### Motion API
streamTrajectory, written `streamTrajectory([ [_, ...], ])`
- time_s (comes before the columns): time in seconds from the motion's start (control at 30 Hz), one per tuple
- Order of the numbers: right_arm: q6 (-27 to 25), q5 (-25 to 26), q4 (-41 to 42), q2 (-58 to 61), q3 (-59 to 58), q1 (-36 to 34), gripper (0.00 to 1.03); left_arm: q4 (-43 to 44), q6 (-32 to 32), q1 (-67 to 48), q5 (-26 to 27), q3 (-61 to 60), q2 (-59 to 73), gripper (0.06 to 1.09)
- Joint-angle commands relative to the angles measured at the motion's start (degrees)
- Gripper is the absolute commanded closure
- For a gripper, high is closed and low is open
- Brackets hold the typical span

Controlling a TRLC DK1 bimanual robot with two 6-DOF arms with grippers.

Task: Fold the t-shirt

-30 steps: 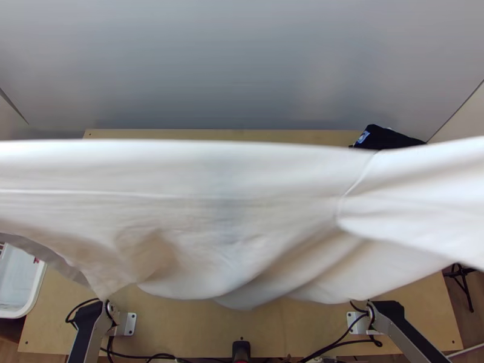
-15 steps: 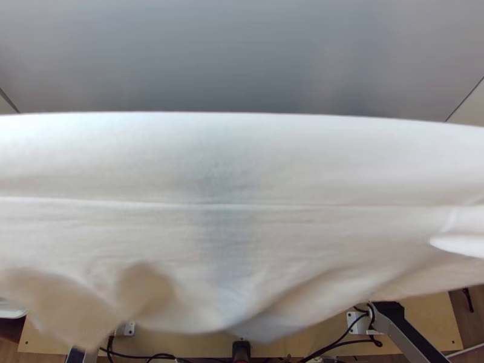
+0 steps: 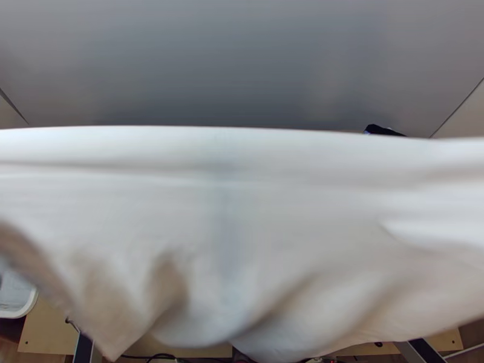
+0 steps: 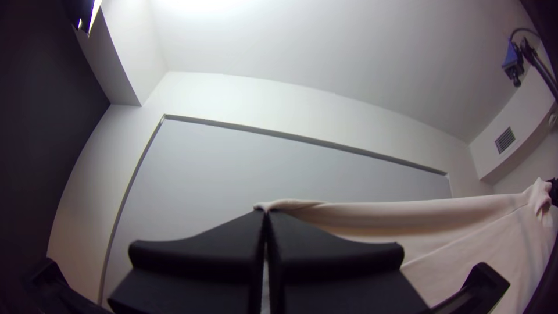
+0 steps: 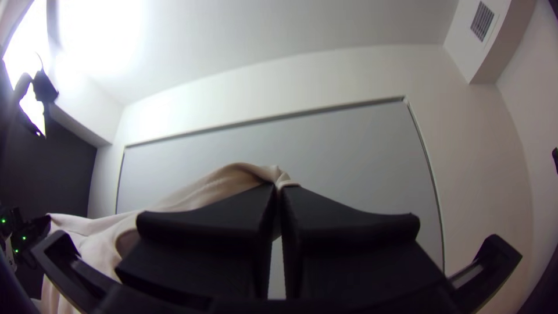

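T-shirt (image 3: 242, 212): hanging in the air over the tabletop (image 3: 45, 330), spanning from its left side past its right; upper edge stretching nearly straight, lower part drooping in loose folds toward the near edge.
Left gripper (image 4: 266, 213): jaws pressing together, pinching 1 end of the upper edge.
Right gripper (image 5: 278, 189): jaws pressing together, pinching the other end.
Long axis: running jaws to jaws, roughly parallel to the tabletop's far edge; body hanging below that line.
Nearer arm: neither, each is holding 1 end.
Dark item (image 3: 382, 130): sitting by the far right corner.
White bin (image 3: 18, 302): standing off the left edge.
Step, my read: spreading before folding; no fold pressed in.
Next move: probably needing both jaws lowering level, hem landing first.
Risk: folds bunching underneath, ends overhanging the side edges.
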Motion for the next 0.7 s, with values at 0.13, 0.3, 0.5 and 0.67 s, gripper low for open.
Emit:
streamTrajectory([
  [0.13, -3.9, -0.3, 2.5, -8.0, -36.7, 5.1, 1.0, 11.1, 9.5, 0.2, 1.3, -28.6, -7.7, 1.05],
  [0.3, -3.9, -0.3, 10.4, -6.5, -47.3, 6.3, 1.0, 19.4, 14.1, 0.3, 1.2, -36.2, -7.5, 1.05],
  [0.5, -4.6, -0.2, 24.4, 1.3, -54.9, 6.7, 1.0, 23.0, 17.0, 0.2, 1.2, -37.9, -1.7, 1.05],
  [0.67, -5.3, 0.7, 43.1, 8.7, -62.3, 8.4, 1.0, 26.2, 19.0, -0.1, 1.2, -42.0, 0.7, 1.05],
])
